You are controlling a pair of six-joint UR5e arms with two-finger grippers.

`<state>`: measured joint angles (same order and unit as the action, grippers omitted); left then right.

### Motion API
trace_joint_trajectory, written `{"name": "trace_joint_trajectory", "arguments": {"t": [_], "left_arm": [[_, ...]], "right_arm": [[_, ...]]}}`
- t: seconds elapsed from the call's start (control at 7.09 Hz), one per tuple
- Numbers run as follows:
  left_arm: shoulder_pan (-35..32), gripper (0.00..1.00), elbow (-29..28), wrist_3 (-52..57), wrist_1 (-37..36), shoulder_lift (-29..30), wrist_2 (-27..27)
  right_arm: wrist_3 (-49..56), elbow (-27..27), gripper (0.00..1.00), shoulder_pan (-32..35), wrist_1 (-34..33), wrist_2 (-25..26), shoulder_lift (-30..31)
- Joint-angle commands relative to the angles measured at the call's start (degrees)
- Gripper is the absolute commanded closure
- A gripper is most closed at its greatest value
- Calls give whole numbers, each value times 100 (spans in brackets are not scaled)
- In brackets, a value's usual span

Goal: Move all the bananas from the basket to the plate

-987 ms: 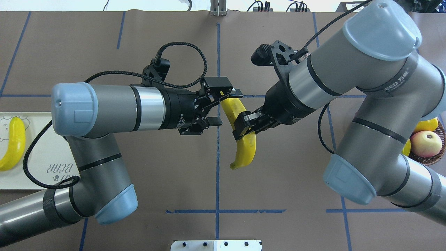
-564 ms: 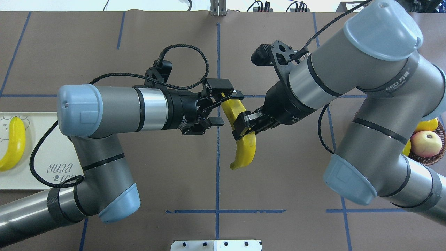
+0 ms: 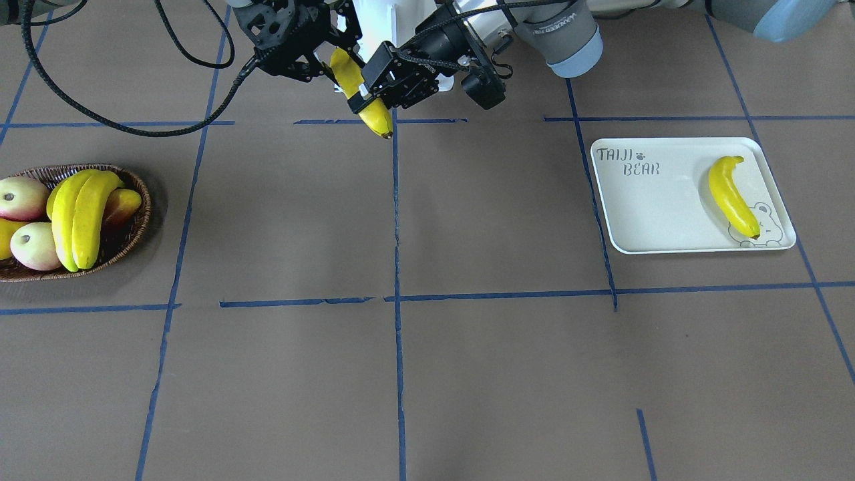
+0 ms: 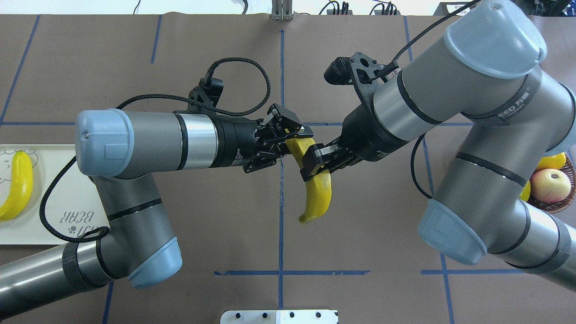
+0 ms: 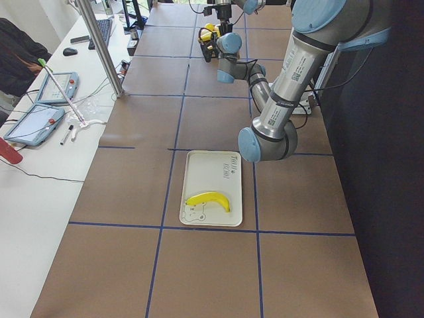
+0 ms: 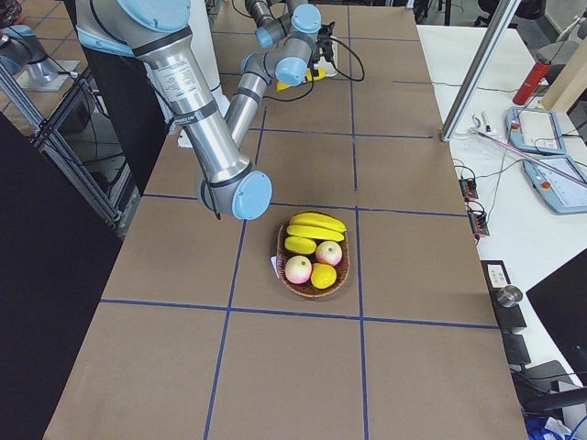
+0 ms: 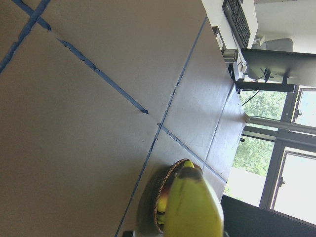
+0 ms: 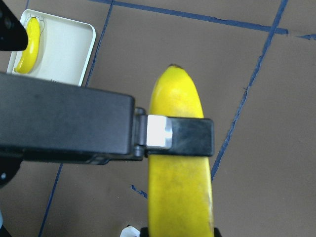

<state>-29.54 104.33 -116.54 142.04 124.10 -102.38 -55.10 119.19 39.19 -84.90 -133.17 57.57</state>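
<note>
One yellow banana [image 4: 317, 193] hangs in mid-air over the table's middle, held by my right gripper. My right gripper [image 4: 315, 164] is shut on its middle. My left gripper [image 4: 293, 139] is closing on its far end. It also shows in the front view [image 3: 377, 115] and fills the right wrist view [image 8: 180, 197]. A second banana [image 3: 731, 194] lies on the cream plate [image 3: 654, 214] at my left. Two more bananas [image 3: 80, 214] lie in the wicker basket [image 3: 137, 227] at my right.
The basket also holds red-yellow apples [image 3: 33, 244] and a yellow fruit [image 4: 553, 160]. Blue tape lines cross the brown table. An operators' bench with tablets [image 5: 33, 122] and a metal pole [image 5: 99, 46] runs along the far side.
My left gripper, open around the banana's far end before, is now closing on it. The right gripper kept its hold. The banana has barely moved.
</note>
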Motion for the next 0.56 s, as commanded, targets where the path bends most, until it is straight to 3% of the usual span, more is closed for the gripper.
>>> {"name": "trace_joint_trajectory", "arguments": {"t": [0.0,0.14,0.28,0.42], "left_arm": [[1,58,34,0,8,0,-1],[1,69,26,-9,8,0,-1],[1,93,26,0,8,-9,-10],[-8,98,17,0,8,-9,-10]], "right_arm": [[-1,43,97,1,0,1,9],[-1,52,96,9,0,1,9],[-1,61,71,18,-9,1,9],[-44,61,13,18,-9,-8,9]]}}
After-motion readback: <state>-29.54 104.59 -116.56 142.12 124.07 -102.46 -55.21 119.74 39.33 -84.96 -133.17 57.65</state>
